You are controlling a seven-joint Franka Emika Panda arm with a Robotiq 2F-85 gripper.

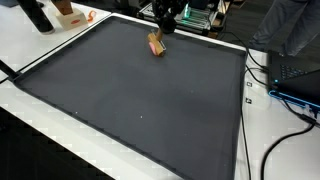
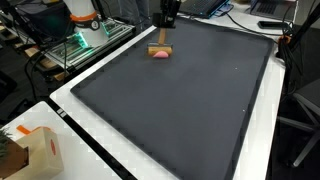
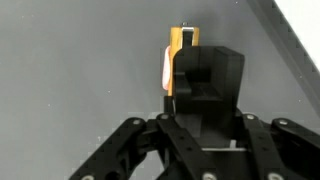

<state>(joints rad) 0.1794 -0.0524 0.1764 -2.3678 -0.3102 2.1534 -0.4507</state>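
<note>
Wooden roller, a pink lump by it, is near 1 edge of the mat, its handle held in my end effector (image 2: 167, 22), so I judge the grasp already made.

Black gripper (image 3: 205, 75) over a dark grey, unpatterned mat (image 1: 130, 100) with a thin black edge; the small roller (image 3: 178, 40) shows an orange-yellow face and has a pale pinkish-white lump by it; the table (image 1: 256, 100) around the mat is plain white; in an exterior view a cardboard box (image 2: 38, 152) is tan and a rack (image 2: 85, 42) glows green; the cables (image 1: 288, 125) are black.
</note>
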